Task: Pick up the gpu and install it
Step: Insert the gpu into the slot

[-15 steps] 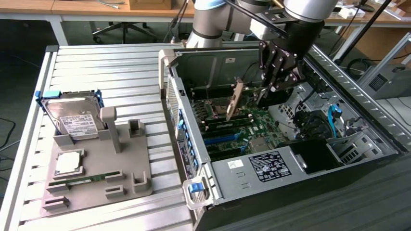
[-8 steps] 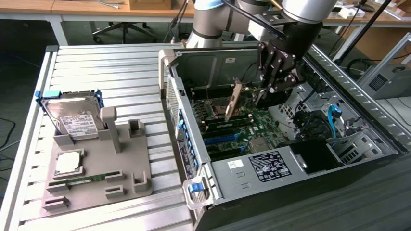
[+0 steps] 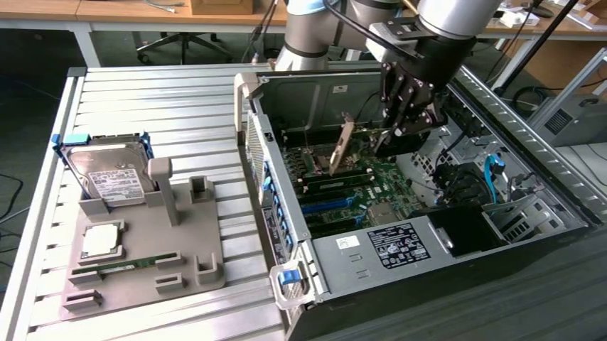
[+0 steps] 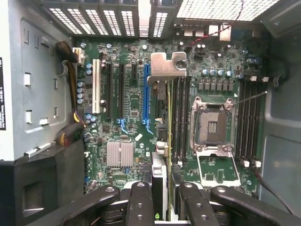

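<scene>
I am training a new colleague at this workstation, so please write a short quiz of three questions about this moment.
1. True or false: the gripper holds the gpu inside the open computer case.
2. Which thing stands on edge outside the case, at the exterior view's left? A) hard drive B) fan C) keyboard
3. Fill in: the green memory stick stands on edge in the grey ____.

Key: 1 true; 2 A; 3 holder.

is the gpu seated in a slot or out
Out: the thin dark card with silvery bracket hangs in the pincer above the green motherboard, beside the blue slot, not in it.
</scene>
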